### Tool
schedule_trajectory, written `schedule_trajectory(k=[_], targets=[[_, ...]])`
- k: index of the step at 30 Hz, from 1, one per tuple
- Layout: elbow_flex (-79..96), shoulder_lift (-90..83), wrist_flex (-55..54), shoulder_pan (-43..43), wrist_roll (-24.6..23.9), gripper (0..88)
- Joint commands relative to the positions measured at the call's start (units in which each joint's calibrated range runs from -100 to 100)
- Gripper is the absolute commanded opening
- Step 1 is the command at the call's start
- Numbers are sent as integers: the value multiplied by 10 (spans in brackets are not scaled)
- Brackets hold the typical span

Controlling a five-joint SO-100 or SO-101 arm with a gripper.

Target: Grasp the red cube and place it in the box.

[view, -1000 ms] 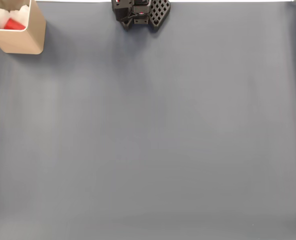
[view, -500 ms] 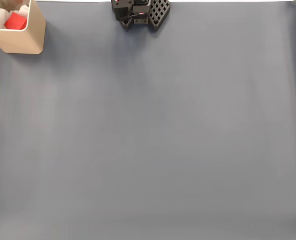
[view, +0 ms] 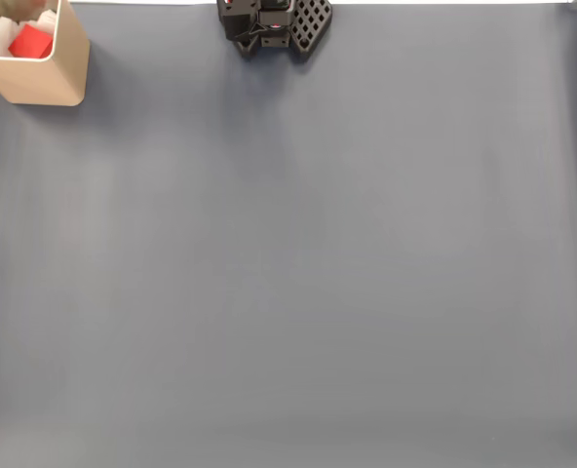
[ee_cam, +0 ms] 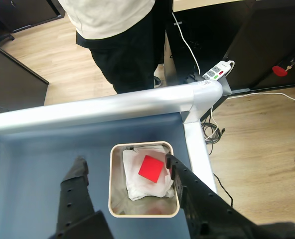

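The red cube point(ee_cam: 151, 168) lies flat on crumpled white material inside the tan box point(ee_cam: 116, 209), near the table's corner in the wrist view. My gripper point(ee_cam: 125, 165) hangs above the box, open, with nothing between its black fingers point(ee_cam: 76, 172), which straddle the box's width. In the fixed view the box point(view: 50, 78) stands at the top left corner with the cube point(view: 30, 42) showing inside it.
Blue-grey cloth point(view: 298, 263) covers the table in the fixed view. Black arm parts point(view: 274, 24) sit at the top middle edge. In the wrist view a silver rail point(ee_cam: 112, 107) edges the table, a person point(ee_cam: 122, 40) stands beyond it, and a power strip point(ee_cam: 217, 72) lies on the floor.
The red cube shifted a little and settled flatter inside the box between one second and half a second ago. Since then neither the cube nor the box has moved.
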Motion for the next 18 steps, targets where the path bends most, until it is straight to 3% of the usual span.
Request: schedule_trajectory(k=[1,6,18], targets=[[-14,-13,-14,5,1,268],[-13,-13,-23,6,2,163],[-11,-11,-40,3,3,17]])
